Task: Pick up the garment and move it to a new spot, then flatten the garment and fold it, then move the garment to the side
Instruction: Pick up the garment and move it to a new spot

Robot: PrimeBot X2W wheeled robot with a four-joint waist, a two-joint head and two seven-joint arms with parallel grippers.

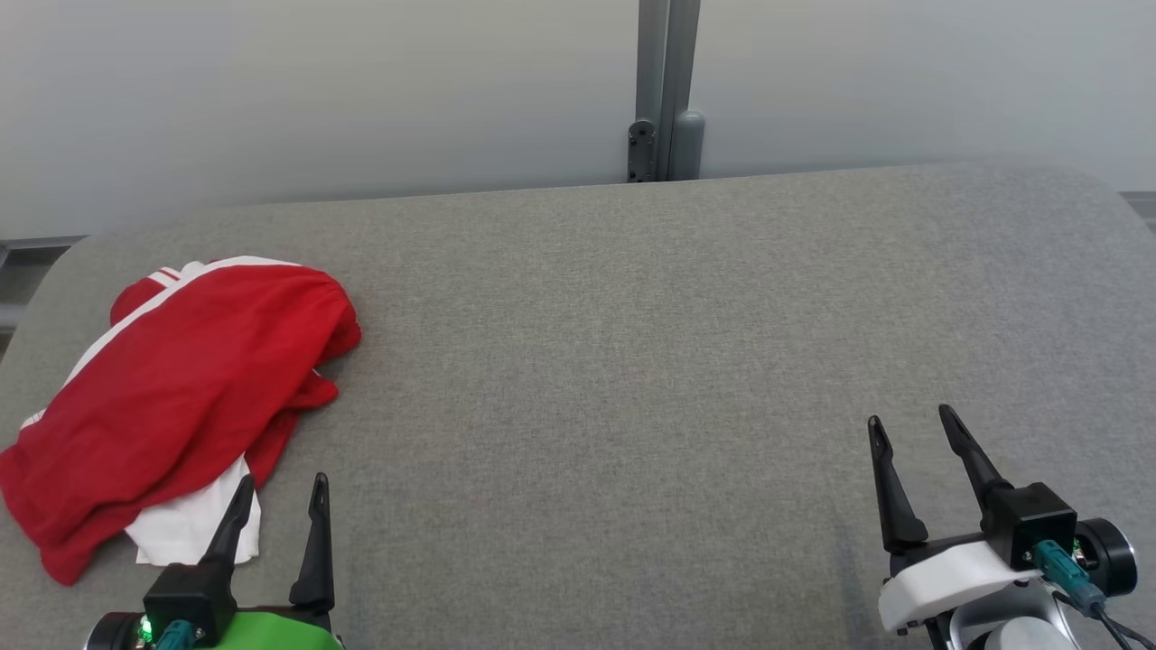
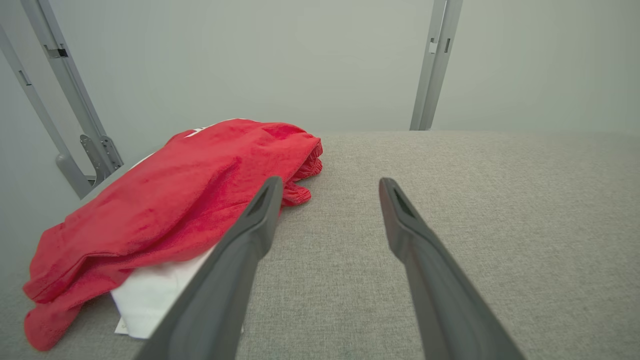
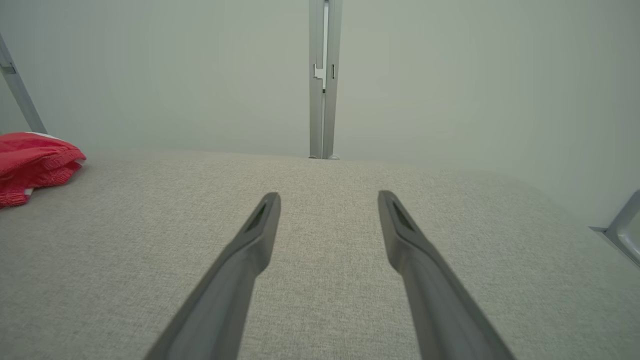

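Note:
The garment [image 1: 181, 388] is a crumpled red piece with white trim, lying in a heap at the left side of the grey padded table [image 1: 632, 361]. In the left wrist view the garment [image 2: 165, 210] sits just left of the fingers. My left gripper [image 1: 282, 483] hovers open at the heap's near edge, its left finger over the white part, holding nothing. At the lower right my right gripper [image 1: 908, 420] stands open above bare fabric, far from the garment [image 3: 35, 162], which shows at the left edge of its wrist view.
A pale wall runs behind the table, with a grey metal post [image 1: 666, 90] at the middle of the far edge. Grey frame bars [image 2: 70, 120] stand beyond the table's left end. Bare grey surface spreads from the garment to the right edge.

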